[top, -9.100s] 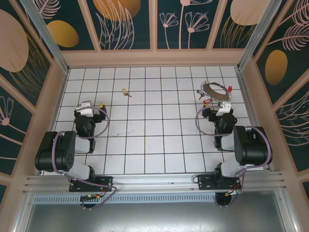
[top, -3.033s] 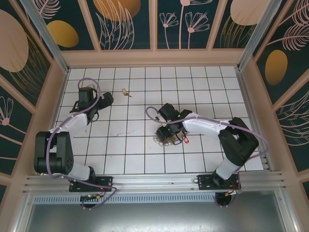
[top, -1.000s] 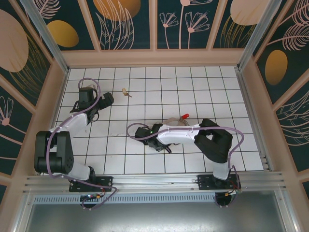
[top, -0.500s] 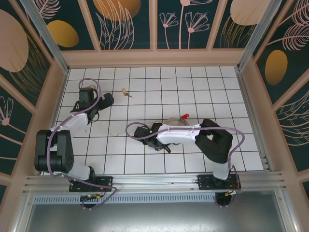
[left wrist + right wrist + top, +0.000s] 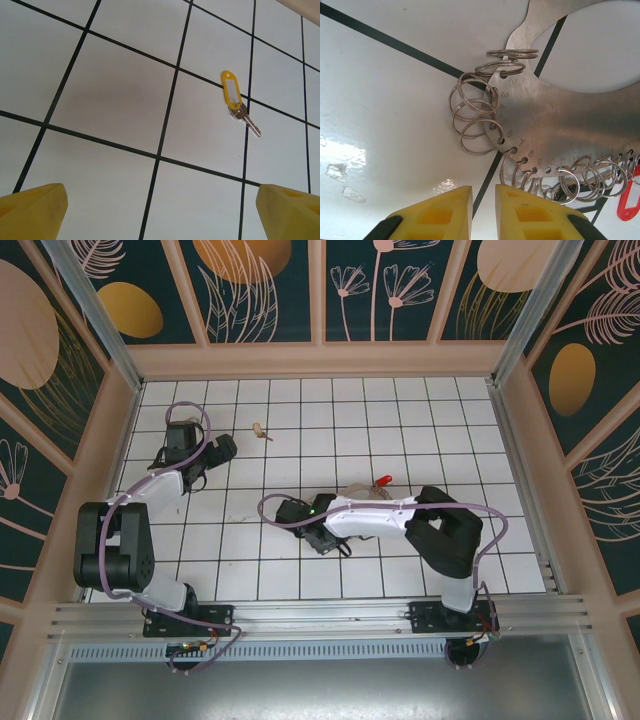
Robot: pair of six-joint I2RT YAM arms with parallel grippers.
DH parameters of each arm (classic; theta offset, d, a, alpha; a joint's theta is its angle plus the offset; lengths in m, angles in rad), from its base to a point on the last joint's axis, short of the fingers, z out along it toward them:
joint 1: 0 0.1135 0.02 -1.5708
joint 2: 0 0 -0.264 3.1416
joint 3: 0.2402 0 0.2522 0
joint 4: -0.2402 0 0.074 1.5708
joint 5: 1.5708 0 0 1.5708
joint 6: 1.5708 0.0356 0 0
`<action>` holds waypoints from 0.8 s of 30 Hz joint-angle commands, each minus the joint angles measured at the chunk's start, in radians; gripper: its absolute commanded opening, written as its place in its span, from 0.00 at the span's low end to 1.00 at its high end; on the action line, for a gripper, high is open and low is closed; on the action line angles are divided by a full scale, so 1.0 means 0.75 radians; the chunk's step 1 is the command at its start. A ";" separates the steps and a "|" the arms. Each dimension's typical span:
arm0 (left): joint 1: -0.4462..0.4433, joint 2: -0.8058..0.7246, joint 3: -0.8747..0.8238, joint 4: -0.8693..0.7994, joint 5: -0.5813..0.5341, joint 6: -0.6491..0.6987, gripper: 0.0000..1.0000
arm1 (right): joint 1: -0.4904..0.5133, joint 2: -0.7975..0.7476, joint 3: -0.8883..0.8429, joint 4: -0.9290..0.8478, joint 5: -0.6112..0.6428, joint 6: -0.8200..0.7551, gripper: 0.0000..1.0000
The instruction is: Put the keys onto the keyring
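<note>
Top external: key (image 5: 260, 430) with yellow tag lies on far-left part of tiled floor (image 5: 400, 415), near left gripper (image 5: 214, 450). Keyring (image 5: 364, 493) at mid-floor, partly under right arm, red tag (image 5: 383, 481) at its far edge. Right gripper (image 5: 325, 539) low over floor.

Left wrist: left gripper (image 5: 160, 196) fingers spread wide, nothing between; key (image 5: 245, 118) and yellow tag (image 5: 231, 93) ahead, apart from fingers.

Right wrist: right gripper (image 5: 483, 194) fingers nearly pressed together, thin gap, nothing pinched. Keyring (image 5: 555, 125), flat numbered metal hoop with small rings (image 5: 475, 115), just beyond fingertips; contact unclear. Red tag (image 5: 627, 200) at right edge.

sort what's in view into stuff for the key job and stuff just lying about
For the job:
yellow-tagged key
keyring, with its split rings and red tag

Just there:
white smudges on the tile
patterned walls
</note>
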 commanded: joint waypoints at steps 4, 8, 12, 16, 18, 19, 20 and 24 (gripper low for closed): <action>-0.008 0.006 0.031 -0.019 0.019 0.008 0.97 | -0.018 0.031 -0.049 -0.015 0.043 -0.014 0.20; -0.008 0.007 0.030 -0.017 0.018 0.008 0.97 | -0.027 0.043 -0.057 -0.030 0.104 -0.014 0.20; -0.008 0.007 0.031 -0.018 0.018 0.007 0.97 | -0.030 0.048 -0.053 -0.037 0.157 -0.015 0.21; -0.008 0.008 0.031 -0.017 0.019 0.008 0.97 | -0.035 0.052 -0.040 -0.052 0.197 -0.014 0.24; -0.008 0.007 0.031 -0.017 0.020 0.008 0.97 | -0.041 0.052 -0.040 -0.050 0.210 -0.015 0.24; -0.007 0.007 0.031 -0.017 0.022 0.008 0.97 | -0.044 0.055 -0.041 -0.047 0.210 -0.018 0.24; -0.007 0.007 0.031 -0.017 0.020 0.009 0.97 | -0.046 0.056 -0.045 -0.042 0.211 -0.021 0.24; -0.008 0.007 0.030 -0.017 0.022 0.010 0.97 | -0.052 0.065 -0.056 -0.023 0.207 -0.027 0.22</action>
